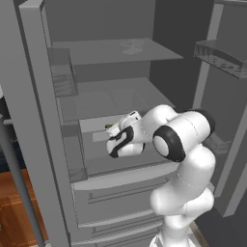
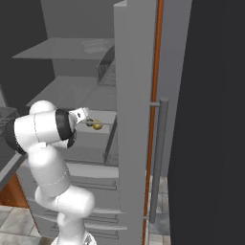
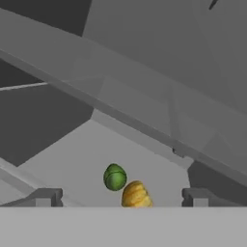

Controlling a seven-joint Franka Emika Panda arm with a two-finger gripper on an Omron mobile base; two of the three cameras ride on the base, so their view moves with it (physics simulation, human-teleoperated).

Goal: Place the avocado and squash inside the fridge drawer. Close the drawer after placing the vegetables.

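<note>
The fridge drawer (image 1: 126, 174) is pulled out, a grey open-topped bin, and my hand hangs over it. In the hand view the green avocado (image 3: 115, 176) lies on the drawer floor (image 3: 67, 159), with the yellow squash (image 3: 136, 194) right beside it, nearer to me. My gripper (image 3: 123, 198) is open; its fingertips (image 3: 46, 197) stand wide apart on either side of the squash and touch neither lump. From the right base view the squash (image 2: 97, 126) shows just past the gripper (image 2: 89, 122). A speck of the avocado (image 1: 108, 126) peeks out beside the gripper (image 1: 114, 130).
Flat grey shelves (image 1: 116, 50) sit above the drawer, and lower flat-fronted drawers (image 1: 120, 207) below it. The left fridge door (image 1: 34, 120) and the right door (image 2: 136, 110) with its handle bar (image 2: 160, 158) stand open on both sides. A door bin (image 1: 222, 58) hangs at the right.
</note>
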